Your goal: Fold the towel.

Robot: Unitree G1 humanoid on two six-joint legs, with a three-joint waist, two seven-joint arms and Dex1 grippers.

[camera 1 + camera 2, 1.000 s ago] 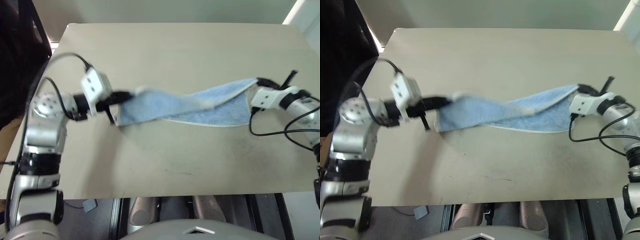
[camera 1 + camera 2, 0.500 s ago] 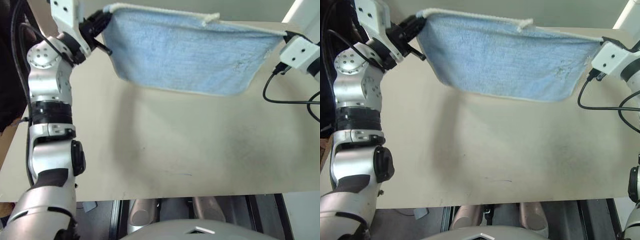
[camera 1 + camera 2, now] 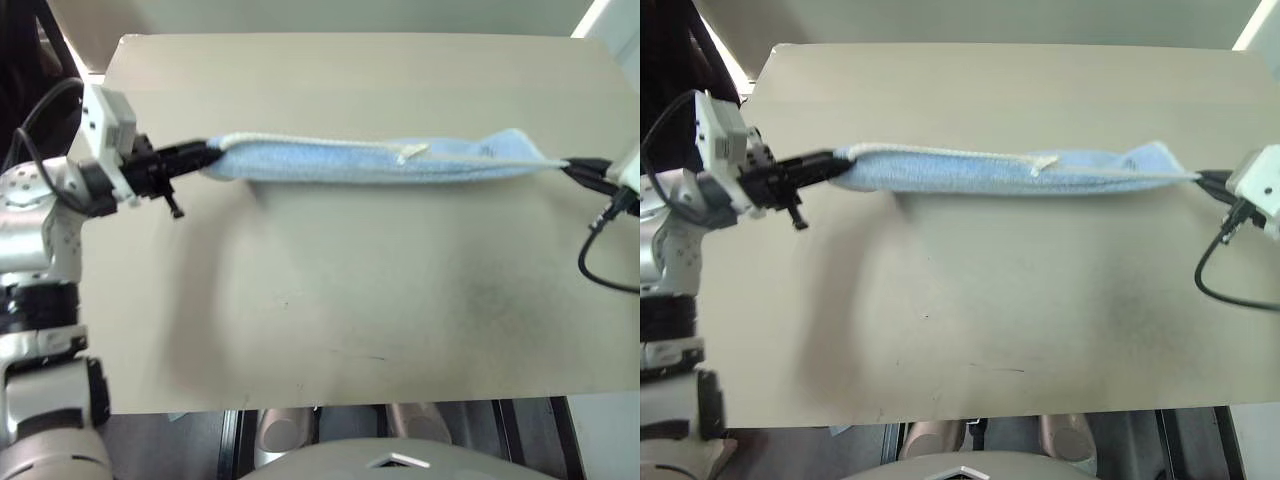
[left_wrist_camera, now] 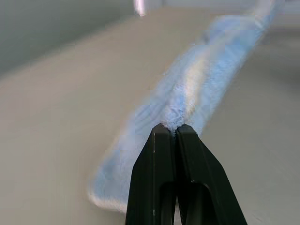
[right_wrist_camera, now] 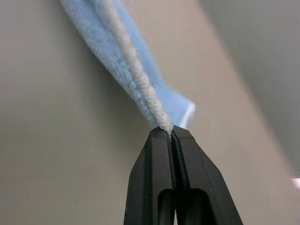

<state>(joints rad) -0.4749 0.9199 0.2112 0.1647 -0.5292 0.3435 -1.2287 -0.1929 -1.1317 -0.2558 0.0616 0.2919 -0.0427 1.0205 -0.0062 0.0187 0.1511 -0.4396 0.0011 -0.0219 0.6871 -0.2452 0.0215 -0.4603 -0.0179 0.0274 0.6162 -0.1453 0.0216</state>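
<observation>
The light blue towel (image 3: 380,160) is stretched into a long narrow band across the middle of the beige table (image 3: 330,290), its whitish hem and small tag loop (image 3: 410,152) facing up. My left gripper (image 3: 205,155) is shut on the towel's left end; the left wrist view has its black fingers (image 4: 159,178) pinching the blue cloth (image 4: 197,89). At the table's right edge my right gripper (image 3: 568,167) is shut on the right end, with the pale hem (image 5: 136,79) clamped between its fingers (image 5: 187,183).
A dark object (image 3: 20,60) stands past the table's far left corner. Black cables (image 3: 600,270) hang from my right wrist over the table's right edge. The near half of the tabletop lies bare in front of the towel.
Half a second ago the towel hung spread wide and high between both grippers. Both arms have since come down and back, and the towel is now a taut narrow band low over the table.
</observation>
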